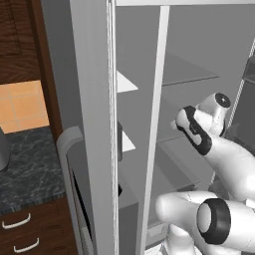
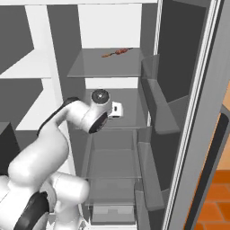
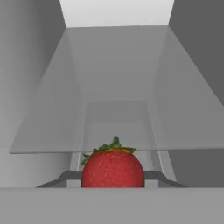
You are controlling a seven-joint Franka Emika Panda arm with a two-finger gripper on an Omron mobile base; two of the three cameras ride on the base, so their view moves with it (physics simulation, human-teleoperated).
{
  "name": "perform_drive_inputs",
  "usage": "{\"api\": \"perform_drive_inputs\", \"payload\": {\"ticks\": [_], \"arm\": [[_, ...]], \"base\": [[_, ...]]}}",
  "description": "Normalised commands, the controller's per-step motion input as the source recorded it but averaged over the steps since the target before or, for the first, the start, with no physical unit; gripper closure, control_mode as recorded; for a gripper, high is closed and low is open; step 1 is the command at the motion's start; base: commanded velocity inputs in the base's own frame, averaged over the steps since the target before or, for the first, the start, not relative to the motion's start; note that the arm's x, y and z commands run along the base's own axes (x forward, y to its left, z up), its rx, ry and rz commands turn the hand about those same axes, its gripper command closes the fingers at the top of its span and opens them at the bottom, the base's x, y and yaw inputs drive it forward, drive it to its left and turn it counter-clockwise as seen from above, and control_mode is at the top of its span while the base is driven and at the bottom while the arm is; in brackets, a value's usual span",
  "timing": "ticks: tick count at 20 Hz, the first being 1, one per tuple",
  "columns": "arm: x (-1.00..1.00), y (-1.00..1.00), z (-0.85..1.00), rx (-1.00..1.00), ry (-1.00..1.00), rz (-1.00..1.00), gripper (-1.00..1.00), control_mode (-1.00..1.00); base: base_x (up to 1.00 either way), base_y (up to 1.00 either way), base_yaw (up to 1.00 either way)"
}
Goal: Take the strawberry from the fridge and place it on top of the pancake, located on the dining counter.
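the end effector (image 2: 117,109) reached into the fridge (image 2: 188,112) over a middle shelf (image 2: 134,101); whether its tips pinched anything could not be told. the strawberry (image 3: 113,168) sat at 6 o'clock in the hand view, leaves toward 12 o'clock. a reddish item (image 2: 117,53) lay on the upper shelf.

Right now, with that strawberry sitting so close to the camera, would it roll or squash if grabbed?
The strawberry looks plump and rounded, so a nudge would probably roll it. Its skin looks seed-speckled and fairly matte, but it may slip. Being a soft fruit, it likely bruises under a hard squeeze.
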Motion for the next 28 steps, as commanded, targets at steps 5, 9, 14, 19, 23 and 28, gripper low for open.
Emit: {"api": "perform_drive_inputs", "payload": {"ticks": [5, 9, 14, 19, 23, 28], "arm": [[-1.00, 0.00, 0.79, -0.07, 0.12, -0.04, 1.00, -1.00], [-0.94, 0.00, 0.41, -0.03, 0.15, -0.03, 1.00, -1.00], [-1.00, 0.43, 0.10, -0.03, 0.00, -0.02, 1.00, -1.00], [-1.00, 0.56, 0.34, 0.00, 0.00, -0.07, 1.00, -1.00], [-0.96, 0.24, 0.21, 0.00, -0.04, -0.14, 1.00, -1.00], [-0.28, 0.28, 0.04, 0.05, 0.07, -0.10, 1.00, -1.00]], "base": [[0.00, 0.00, 0.00], [0.00, 0.00, 0.00], [0.00, 0.00, 0.00], [0.00, 0.00, 0.00], [0.00, 0.00, 0.00], [0.00, 0.00, 0.00]]}}
